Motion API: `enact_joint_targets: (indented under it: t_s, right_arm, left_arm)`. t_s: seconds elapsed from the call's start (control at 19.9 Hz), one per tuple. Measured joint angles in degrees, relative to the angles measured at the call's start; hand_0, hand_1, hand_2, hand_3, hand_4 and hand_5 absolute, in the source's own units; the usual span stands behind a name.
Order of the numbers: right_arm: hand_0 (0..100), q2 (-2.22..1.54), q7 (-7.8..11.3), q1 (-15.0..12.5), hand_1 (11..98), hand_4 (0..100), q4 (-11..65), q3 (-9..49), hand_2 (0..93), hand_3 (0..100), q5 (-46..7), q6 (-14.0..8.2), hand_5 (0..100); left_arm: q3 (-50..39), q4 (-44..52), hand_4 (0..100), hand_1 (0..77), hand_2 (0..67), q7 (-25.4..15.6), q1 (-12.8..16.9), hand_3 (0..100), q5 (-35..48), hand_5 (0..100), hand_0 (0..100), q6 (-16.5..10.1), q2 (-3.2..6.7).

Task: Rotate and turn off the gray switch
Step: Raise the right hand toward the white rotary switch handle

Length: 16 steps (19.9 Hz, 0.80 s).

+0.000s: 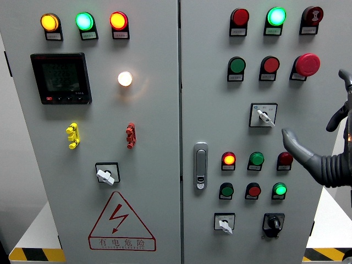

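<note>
**Right Hand Position at the Control Cabinet**

My right hand (324, 148) enters from the right edge and hovers in front of the right cabinet door (247, 132). My fingers (294, 142) are apart and relaxed, gripping nothing; one points left toward the gray switch and stops just beside it.

The gray switch (264, 116) sits on its square plate in the middle of the right door, above and left of my hand, untouched. Its white lever points down and to the right. Three similar selectors sit lower on the cabinet. My left hand is out of view.
</note>
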Motion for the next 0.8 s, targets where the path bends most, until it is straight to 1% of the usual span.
enact_joint_targets:
  t_s: [0.35, 0.5, 0.6, 0.8]
  right_arm:
    - [0, -0.01, 0.0, 0.0, 41.4, 94, 0.0, -0.01, 17.4, 80, 0.09, 0.0, 87]
    - [0, -0.01, -0.06, 0.0, 41.2, 94, -0.29, -0.22, 23.0, 80, 0.46, 0.0, 87]
    - [0, -0.01, -0.65, 0.0, 40.8, 94, -0.54, -0.46, 27.1, 80, 0.77, 0.01, 88]
    - [0, -0.01, -0.97, 0.23, 40.3, 94, -0.96, -0.64, 40.5, 80, 1.38, 0.4, 89]
  left_arm:
    - [-0.01, 0.0, 8, 0.0, 13.3, 0.0, 0.0, 19, 0.0, 11, 88, 0.0, 0.0]
    - [-0.01, 0.0, 8, 0.0, 13.3, 0.0, 0.0, 19, 0.0, 11, 88, 0.0, 0.0]
    - [-0.01, 0.0, 8, 0.0, 13.3, 0.0, 0.0, 19, 0.0, 11, 88, 0.0, 0.0]
    - [-0.01, 0.0, 8, 0.0, 13.3, 0.0, 0.0, 19, 0.0, 11, 88, 0.0, 0.0]
